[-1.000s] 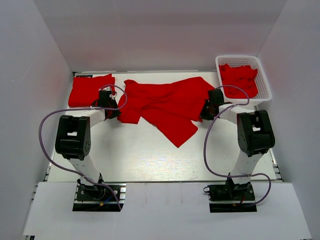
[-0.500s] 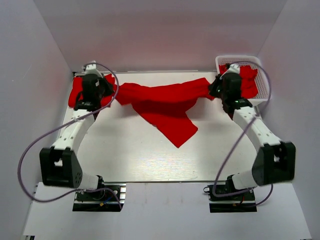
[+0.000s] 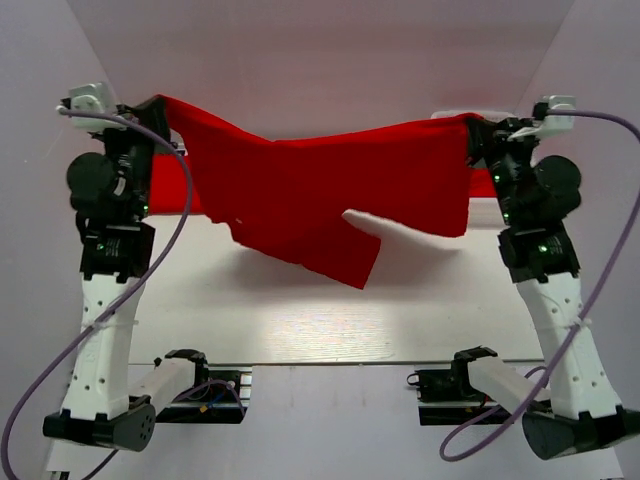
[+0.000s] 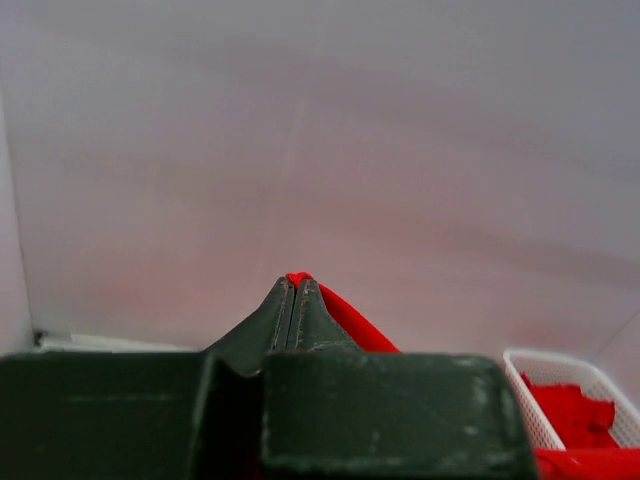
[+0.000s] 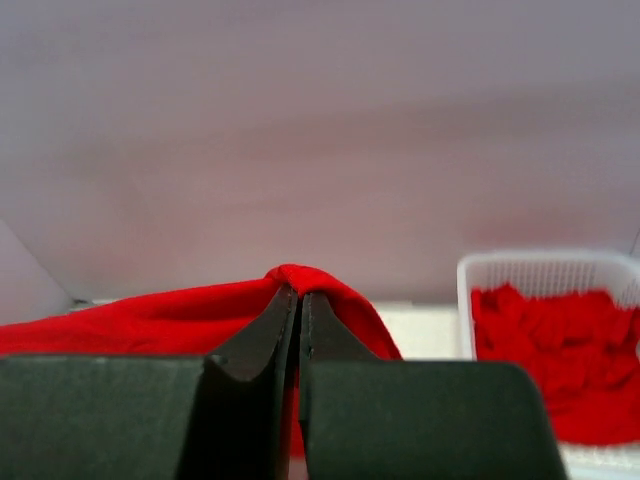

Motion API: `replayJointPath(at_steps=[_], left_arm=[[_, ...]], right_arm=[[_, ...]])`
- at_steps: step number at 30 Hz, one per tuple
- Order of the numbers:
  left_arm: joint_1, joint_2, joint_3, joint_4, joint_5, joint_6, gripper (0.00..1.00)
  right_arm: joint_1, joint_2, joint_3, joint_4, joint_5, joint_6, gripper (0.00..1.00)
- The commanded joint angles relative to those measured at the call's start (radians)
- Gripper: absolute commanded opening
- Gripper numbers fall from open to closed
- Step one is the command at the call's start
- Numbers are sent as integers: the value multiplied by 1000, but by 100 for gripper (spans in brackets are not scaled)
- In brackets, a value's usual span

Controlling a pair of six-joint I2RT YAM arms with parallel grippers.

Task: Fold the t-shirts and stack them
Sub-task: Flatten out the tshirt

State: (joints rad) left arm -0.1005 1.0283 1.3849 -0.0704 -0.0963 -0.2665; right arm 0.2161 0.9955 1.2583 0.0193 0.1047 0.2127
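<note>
A red t-shirt [image 3: 320,190] hangs in the air, stretched between both grippers high above the table. My left gripper [image 3: 158,103] is shut on its left corner, which shows as a red edge at the fingertips in the left wrist view [image 4: 298,280]. My right gripper [image 3: 478,122] is shut on its right corner, where the cloth drapes over the fingertips in the right wrist view [image 5: 295,275]. The shirt's lower part hangs down to a point above the table's middle. A folded red t-shirt [image 3: 170,188] lies at the table's back left, partly hidden by the hanging shirt.
A white basket [image 5: 500,265] with crumpled red shirts [image 5: 545,335] stands at the back right, mostly hidden behind my right arm in the top view. The white table [image 3: 300,310] is walled in on three sides. Purple cables loop beside both arms.
Both arms have risen from the table, lifting the red t-shirt off the surface into the air. The shirt now hangs spread between the two grippers instead of lying stretched flat.
</note>
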Motion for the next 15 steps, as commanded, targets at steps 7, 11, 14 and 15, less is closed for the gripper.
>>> replayJointPath(at_steps=[7,11,14,15], left_arm=[[-1,-132,262,-110,-19,125,0],[10,-172,371,-146,3,144,0],[10,-182,431,-166,15,144,0],[10,-182,445,-178,15,144,0]], right_arm=[[-3,-167,268,-119,-160,-104,0],[-1,-224,331,-160,-212,-105,0],[-1,-248,345,-171,-201,-101,0],[-1,-253,346,-168,-188,-101,0]])
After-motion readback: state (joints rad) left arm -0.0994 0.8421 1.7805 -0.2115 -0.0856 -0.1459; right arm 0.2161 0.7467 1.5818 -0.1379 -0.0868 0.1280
